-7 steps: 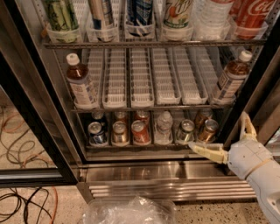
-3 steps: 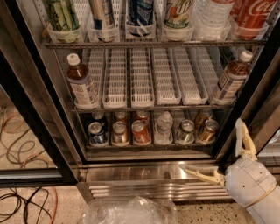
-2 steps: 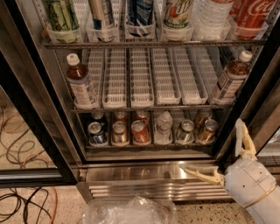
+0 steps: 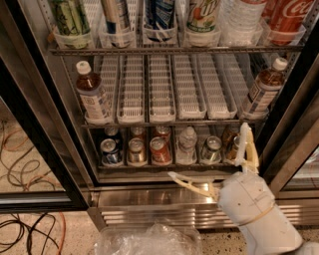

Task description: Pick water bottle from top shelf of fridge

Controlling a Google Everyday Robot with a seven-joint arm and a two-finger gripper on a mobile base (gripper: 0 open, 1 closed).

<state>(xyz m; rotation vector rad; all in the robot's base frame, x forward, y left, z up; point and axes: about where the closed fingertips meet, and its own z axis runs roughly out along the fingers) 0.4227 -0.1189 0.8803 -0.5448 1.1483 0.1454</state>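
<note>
We judge the water bottle [image 4: 238, 17] to be heavy for its size if it is full. Its thin ribbed wall would give under a hard squeeze and may be slick if cold. We would take it around the ribbed body, above the clear cup [image 4: 240, 38] that holds its foot, since the ribs should stop it sliding. Only its lower part shows; the cap is out of view.

It stands on the top shelf [image 4: 164, 50] of the fridge [image 4: 149, 198], towards the right, between a green-and-white drink [image 4: 203, 15] and a red cola bottle [image 4: 290, 16], both just beside it. That leaves little room for fingers on either side, and the cup's lip means lifting before pulling out.

The gripper [image 4: 207, 149] is low at the right, in front of the bottom rack of cans [image 4: 160, 149], well below the bottle. Its fingers [image 4: 192, 185] are spread wide and hold nothing. On the way up are a tea bottle [image 4: 264, 87] and the white trays [image 4: 174, 87]. The right door frame [image 4: 294, 107] is close beside the arm.
</note>
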